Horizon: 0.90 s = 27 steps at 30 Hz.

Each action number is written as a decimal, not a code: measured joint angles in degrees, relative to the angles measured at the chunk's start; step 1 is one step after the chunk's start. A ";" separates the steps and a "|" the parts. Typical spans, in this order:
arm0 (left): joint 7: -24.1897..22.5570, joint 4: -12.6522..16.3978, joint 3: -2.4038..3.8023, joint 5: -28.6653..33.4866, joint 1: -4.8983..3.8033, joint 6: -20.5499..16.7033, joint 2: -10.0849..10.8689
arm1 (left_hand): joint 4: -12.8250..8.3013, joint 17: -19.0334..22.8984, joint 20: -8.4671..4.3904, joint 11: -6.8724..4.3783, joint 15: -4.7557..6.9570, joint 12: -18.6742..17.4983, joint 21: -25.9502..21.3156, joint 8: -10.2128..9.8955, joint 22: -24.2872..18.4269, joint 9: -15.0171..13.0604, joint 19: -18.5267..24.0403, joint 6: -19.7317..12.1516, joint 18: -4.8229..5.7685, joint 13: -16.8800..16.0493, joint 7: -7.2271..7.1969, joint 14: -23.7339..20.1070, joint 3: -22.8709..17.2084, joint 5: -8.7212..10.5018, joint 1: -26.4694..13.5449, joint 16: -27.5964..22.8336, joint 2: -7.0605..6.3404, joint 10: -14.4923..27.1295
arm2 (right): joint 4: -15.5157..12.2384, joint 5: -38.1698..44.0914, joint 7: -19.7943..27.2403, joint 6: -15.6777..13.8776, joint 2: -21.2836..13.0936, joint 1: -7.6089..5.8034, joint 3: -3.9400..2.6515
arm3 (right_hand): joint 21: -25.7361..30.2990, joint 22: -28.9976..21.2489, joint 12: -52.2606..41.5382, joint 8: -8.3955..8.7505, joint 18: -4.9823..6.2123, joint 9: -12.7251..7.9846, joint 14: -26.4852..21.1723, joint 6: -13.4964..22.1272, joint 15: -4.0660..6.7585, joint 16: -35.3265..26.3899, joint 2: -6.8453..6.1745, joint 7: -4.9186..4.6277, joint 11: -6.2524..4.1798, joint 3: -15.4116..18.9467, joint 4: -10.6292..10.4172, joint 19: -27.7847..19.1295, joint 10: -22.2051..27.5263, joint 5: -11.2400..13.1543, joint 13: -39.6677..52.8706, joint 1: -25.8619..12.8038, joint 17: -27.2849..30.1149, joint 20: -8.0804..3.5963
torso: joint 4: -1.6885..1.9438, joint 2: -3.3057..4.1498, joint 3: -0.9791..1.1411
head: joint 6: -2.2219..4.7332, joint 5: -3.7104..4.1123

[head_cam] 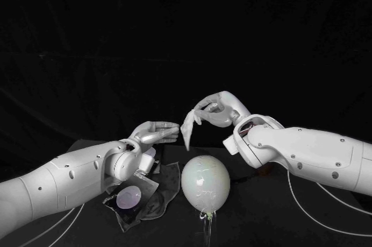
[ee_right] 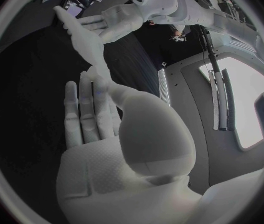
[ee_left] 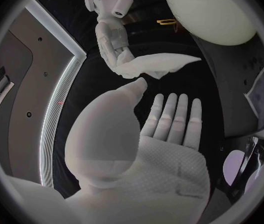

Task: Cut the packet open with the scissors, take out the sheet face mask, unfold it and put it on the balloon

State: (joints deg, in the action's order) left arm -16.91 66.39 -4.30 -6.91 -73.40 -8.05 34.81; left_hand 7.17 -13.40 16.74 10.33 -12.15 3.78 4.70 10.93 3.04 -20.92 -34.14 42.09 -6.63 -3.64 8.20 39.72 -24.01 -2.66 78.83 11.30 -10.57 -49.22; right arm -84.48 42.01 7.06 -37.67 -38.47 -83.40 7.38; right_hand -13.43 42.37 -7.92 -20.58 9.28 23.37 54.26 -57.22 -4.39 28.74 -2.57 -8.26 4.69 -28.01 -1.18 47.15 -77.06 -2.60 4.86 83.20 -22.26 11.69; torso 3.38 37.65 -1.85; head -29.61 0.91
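Observation:
My right hand (head_cam: 217,110) is raised above the table and pinches the top of the white sheet mask (head_cam: 188,129), which hangs down as a folded narrow strip. In the right wrist view the mask (ee_right: 77,32) runs from my thumb and fingers (ee_right: 88,109) toward the left hand (ee_right: 116,22). My left hand (head_cam: 157,132) is just left of the strip's lower end, its fingers (ee_left: 172,119) spread and its thumb close to the mask (ee_left: 160,64); I cannot tell whether it touches. The pale balloon (head_cam: 205,183) lies on the table below both hands.
The dark cut packet (head_cam: 143,198) lies crumpled under my left forearm, left of the balloon (ee_left: 209,12). A small yellow object (ee_left: 166,21) lies on the table near the balloon. The black table (head_cam: 294,220) stretches to the front right.

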 measured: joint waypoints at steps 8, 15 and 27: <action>-2.42 -0.33 0.00 1.57 0.03 -0.23 0.26 | -1.07 -0.44 -0.29 0.85 1.82 2.67 1.28 1.36 1.37 0.12 -7.76 4.85 1.86 -0.48 2.99 4.67 -2.43 0.00 3.38 1.58 3.00 -6.74 | 0.65 -0.25 -0.30 0.42 0.78 -0.02 -0.02 | -0.20 0.15 0.00 -0.16 -0.03 0.00 0.00 0.05 0.00 0.00 -0.07 -0.04 0.04 -0.15 0.15 -0.21 -0.03 0.05 0.00 -0.07 0.00 -0.21 | -0.04 0.06 -0.01 | 0.03 0.02; -4.62 0.10 0.01 4.93 0.04 1.49 0.24 | -0.61 -0.49 -0.14 0.53 2.30 2.88 1.41 1.68 1.41 0.43 -8.27 6.02 1.85 -0.28 2.77 5.36 -2.88 0.00 3.04 1.72 3.33 -8.15 | 1.22 -0.14 -0.07 0.87 1.05 -0.03 -0.03 | -0.20 0.23 0.00 -0.20 -0.05 0.00 0.00 0.09 0.00 0.00 -0.06 -0.07 0.06 -0.15 0.15 -0.21 -0.05 0.08 -0.01 -0.06 0.04 -0.21 | 0.00 0.05 -0.03 | 0.14 0.15; -6.06 -0.76 0.05 13.01 0.06 4.28 -0.35 | 5.46 0.26 -0.05 0.73 1.65 1.21 0.98 0.80 0.86 1.75 -7.83 5.80 0.34 -0.06 1.73 4.69 1.19 0.00 -2.35 0.34 2.80 -7.70 | 1.03 0.84 3.23 3.85 0.82 0.06 -0.02 | -0.20 0.53 0.00 -0.18 -0.09 0.01 0.00 0.34 0.00 -0.22 0.31 -0.13 0.14 -0.56 0.24 -0.63 -0.12 0.19 -0.01 -0.43 0.08 -0.20 | -0.08 0.05 0.00 | 0.23 -0.17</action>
State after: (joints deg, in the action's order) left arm -22.97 65.63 -4.25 6.10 -73.33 -3.77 34.47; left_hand 12.63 -13.14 16.70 11.06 -10.50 4.99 5.67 11.73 3.90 -19.16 -41.97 47.89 -6.28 -3.69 9.93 44.41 -22.82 -2.66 76.48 11.64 -7.77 -56.92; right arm -83.44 42.85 10.29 -33.82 -37.65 -83.34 7.35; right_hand -13.63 42.89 -7.92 -20.76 9.19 23.37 54.25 -56.88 -4.39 28.52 -2.25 -8.40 4.83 -28.57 -0.94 46.52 -77.18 -2.42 4.85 82.77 -22.17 11.49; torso 3.30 37.71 -1.85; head -29.38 0.74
